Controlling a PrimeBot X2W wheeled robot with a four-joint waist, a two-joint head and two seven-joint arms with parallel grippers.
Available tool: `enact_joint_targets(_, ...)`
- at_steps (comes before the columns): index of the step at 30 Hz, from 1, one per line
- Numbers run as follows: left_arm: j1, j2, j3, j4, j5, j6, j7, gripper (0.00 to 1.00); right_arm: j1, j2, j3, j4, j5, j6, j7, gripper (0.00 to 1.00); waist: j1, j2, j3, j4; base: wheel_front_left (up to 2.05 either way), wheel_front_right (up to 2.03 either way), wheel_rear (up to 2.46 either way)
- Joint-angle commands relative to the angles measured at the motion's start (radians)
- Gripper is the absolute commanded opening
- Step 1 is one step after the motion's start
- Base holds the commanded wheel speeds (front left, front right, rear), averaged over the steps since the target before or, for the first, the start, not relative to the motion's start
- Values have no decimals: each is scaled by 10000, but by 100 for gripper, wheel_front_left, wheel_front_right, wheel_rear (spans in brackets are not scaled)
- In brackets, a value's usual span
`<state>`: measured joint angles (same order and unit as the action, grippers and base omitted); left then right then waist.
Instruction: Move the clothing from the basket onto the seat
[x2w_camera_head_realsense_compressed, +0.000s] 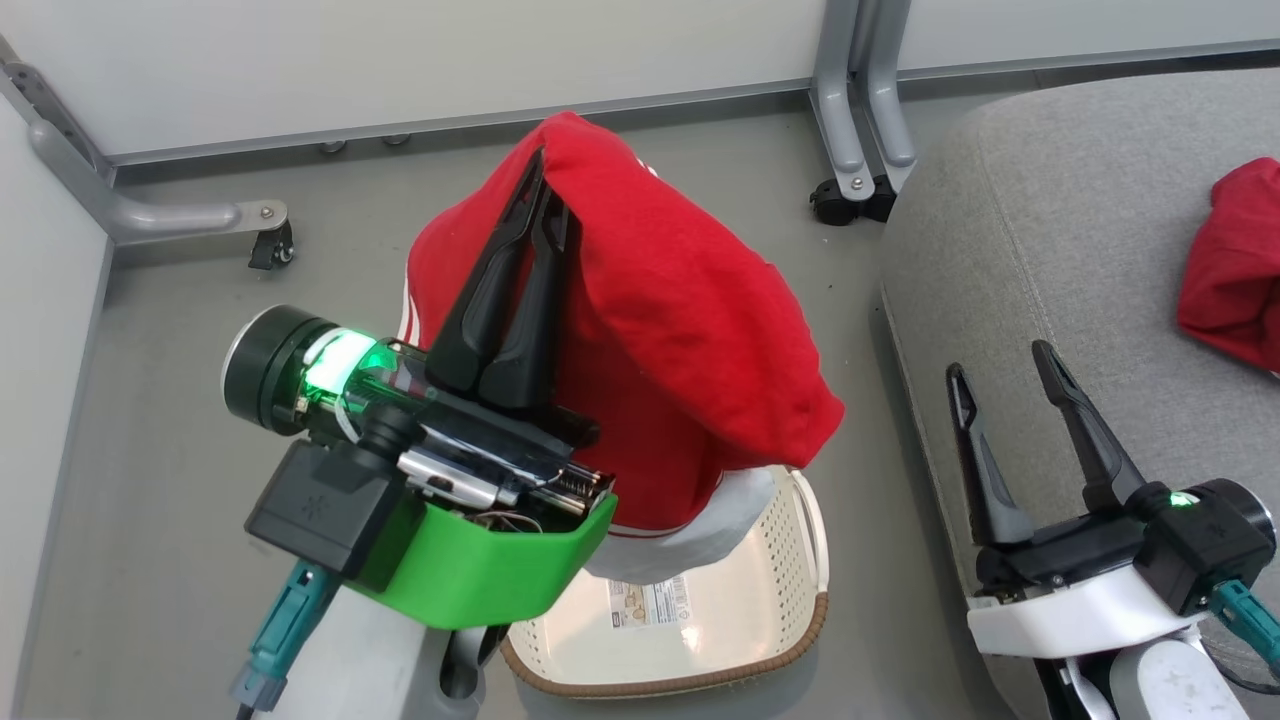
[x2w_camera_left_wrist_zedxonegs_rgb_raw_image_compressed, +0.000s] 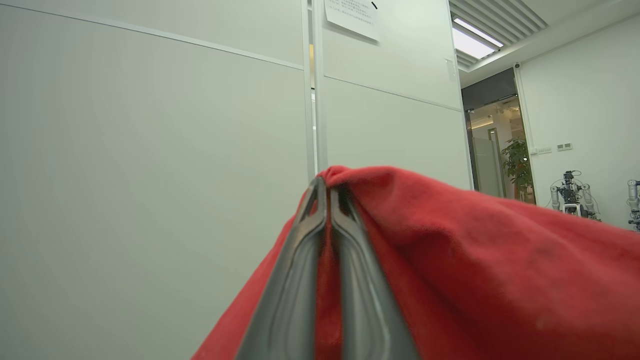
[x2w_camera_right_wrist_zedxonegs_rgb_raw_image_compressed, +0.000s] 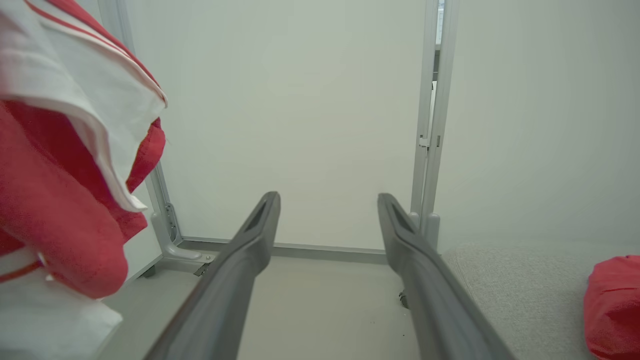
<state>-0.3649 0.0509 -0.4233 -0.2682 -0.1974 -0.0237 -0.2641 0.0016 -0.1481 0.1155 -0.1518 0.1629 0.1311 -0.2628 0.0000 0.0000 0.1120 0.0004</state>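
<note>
Left gripper (x2w_camera_head_realsense_compressed: 550, 185) (x2w_camera_left_wrist_zedxonegs_rgb_raw_image_compressed: 327, 186) is closed tight, its two dark fingers pinching a fold of a red garment (x2w_camera_head_realsense_compressed: 680, 320) (x2w_camera_left_wrist_zedxonegs_rgb_raw_image_compressed: 475, 260) at its top. That garment drapes down from the fingertips toward the near side, with its white-lined lower end hanging over the far part of the basket (x2w_camera_head_realsense_compressed: 790, 570). Whether the cloth touches the basket cannot be told. Right gripper (x2w_camera_head_realsense_compressed: 1000, 362) (x2w_camera_right_wrist_zedxonegs_rgb_raw_image_compressed: 328, 197) stands wide open and grips nothing, at the near left edge of the seat (x2w_camera_head_realsense_compressed: 1060, 250) (x2w_camera_right_wrist_zedxonegs_rgb_raw_image_compressed: 510, 280).

On the right is the grey seat, the largest thing. A second red garment (x2w_camera_head_realsense_compressed: 1235, 270) (x2w_camera_right_wrist_zedxonegs_rgb_raw_image_compressed: 615, 305) lies on it at its right side, well apart from the open fingers.

On the grey floor (x2w_camera_head_realsense_compressed: 180, 480), left of the seat and near the robot, stands the cream basket. Its brown rim faces the near side, and on its bare bottom a small label (x2w_camera_head_realsense_compressed: 650, 603) shows below the hanging cloth. In the right wrist view the held garment (x2w_camera_right_wrist_zedxonegs_rgb_raw_image_compressed: 60, 225) hangs at the left, red with white stripes and lining.
</note>
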Motion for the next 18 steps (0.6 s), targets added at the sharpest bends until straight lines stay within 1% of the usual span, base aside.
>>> enact_joint_targets(1, -91, -6, 55, 5, -67, -4, -1, 0, 199, -123, 120, -92, -20, -7, -30, 100, 0, 0, -12, -10, 0, 0, 0)
enact_joint_targets(5, -24, -4, 104, 25, -53, -22, -1, 0, 357, -541, 785, -373, 210, -7, -30, 100, 0, 0, -43, -33, 0, 0, 0)
enact_joint_targets(8, 7, -4, 136, 47, -22, -45, -1, 0, 409, -1065, 1563, -667, 369, -7, -30, 100, 0, 0, -62, -57, 0, 0, 0)
enact_joint_targets(13, 79, -3, 176, 70, 24, -109, -1, 0, 241, -1731, 2594, -1106, 443, -7, -30, 100, 0, 0, -110, -106, 0, 0, 0)
enact_joint_targets(18, 115, -1, 140, 81, 51, -124, -1, 0, 103, -1881, 3000, -1383, 545, -7, -30, 100, 0, 0, -154, -97, 0, 0, 0)
